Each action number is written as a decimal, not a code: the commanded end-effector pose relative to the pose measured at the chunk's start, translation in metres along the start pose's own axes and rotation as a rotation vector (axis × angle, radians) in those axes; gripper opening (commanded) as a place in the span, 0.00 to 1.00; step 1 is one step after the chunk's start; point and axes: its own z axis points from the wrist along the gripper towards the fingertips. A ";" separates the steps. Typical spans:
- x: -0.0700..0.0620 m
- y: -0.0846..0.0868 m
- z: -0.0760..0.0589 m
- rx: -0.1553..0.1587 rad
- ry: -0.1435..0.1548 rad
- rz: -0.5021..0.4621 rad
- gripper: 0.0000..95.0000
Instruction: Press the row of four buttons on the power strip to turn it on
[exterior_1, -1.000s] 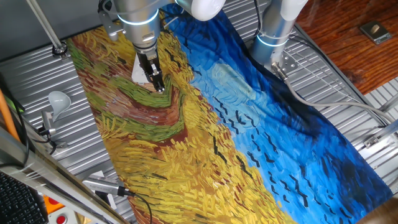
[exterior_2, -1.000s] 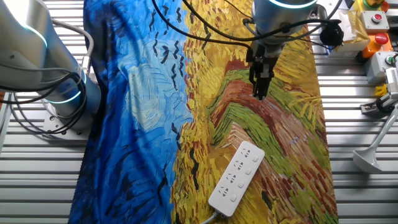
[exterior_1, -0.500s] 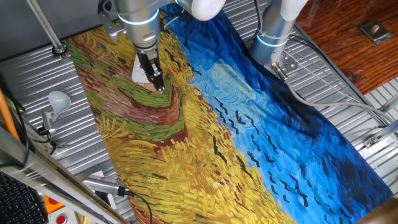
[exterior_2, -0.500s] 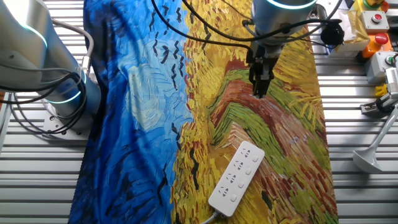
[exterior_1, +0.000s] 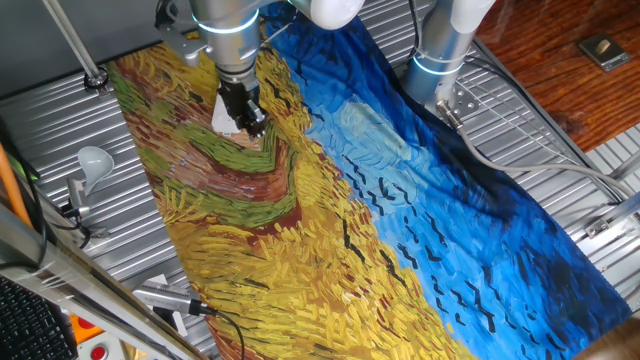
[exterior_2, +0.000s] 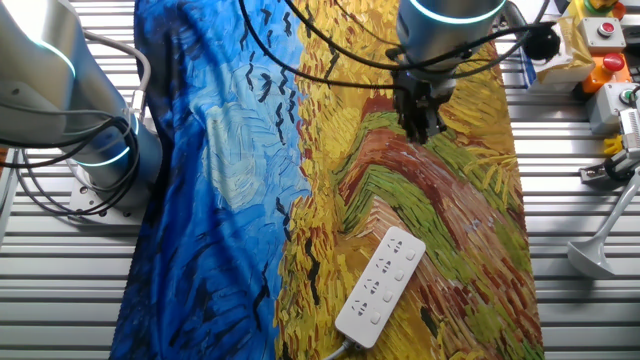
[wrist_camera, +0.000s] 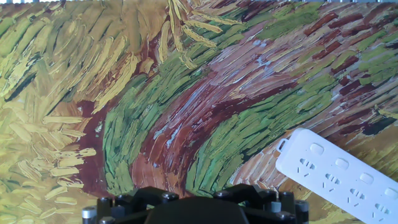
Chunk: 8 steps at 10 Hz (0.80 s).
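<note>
The step in hand was the approach: no button had yet been contacted. The jaws (exterior_2: 420, 128) hung above the painted cloth (exterior_2: 300, 200) covering the worktop (exterior_2: 560, 270), well apart from the power strip (exterior_2: 381, 286). In the other fixed view the strip lay flat on the cloth, set diagonally, below the jaws in the picture and slightly to the left, with its cable end toward the bottom edge. In the one fixed view the jaws (exterior_1: 247, 118) stood in front of the strip (exterior_1: 224, 115), of which only a white corner showed beside them. In the hand view the strip (wrist_camera: 339, 174) lay ahead and to the right of the jaws, cut off by the right edge.

Whether the jaws were spread or pressed together could not be told; no view showed the fingertips clearly.

The row of four buttons (exterior_2: 400, 273) ran along one long edge of the strip, beside the socket faces.

Judged from this layout, the next move called for a traverse toward the strip, alignment of one fingertip over the button at either end of the row, then a short vertical press. Off-centre contact might tip or slide the light strip on the cloth.
</note>
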 end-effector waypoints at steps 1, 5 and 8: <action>0.000 0.000 0.000 -0.008 -0.010 -0.119 0.00; 0.004 0.000 0.001 -0.024 -0.013 -0.135 0.00; 0.020 -0.019 0.000 -0.020 0.008 -0.233 0.00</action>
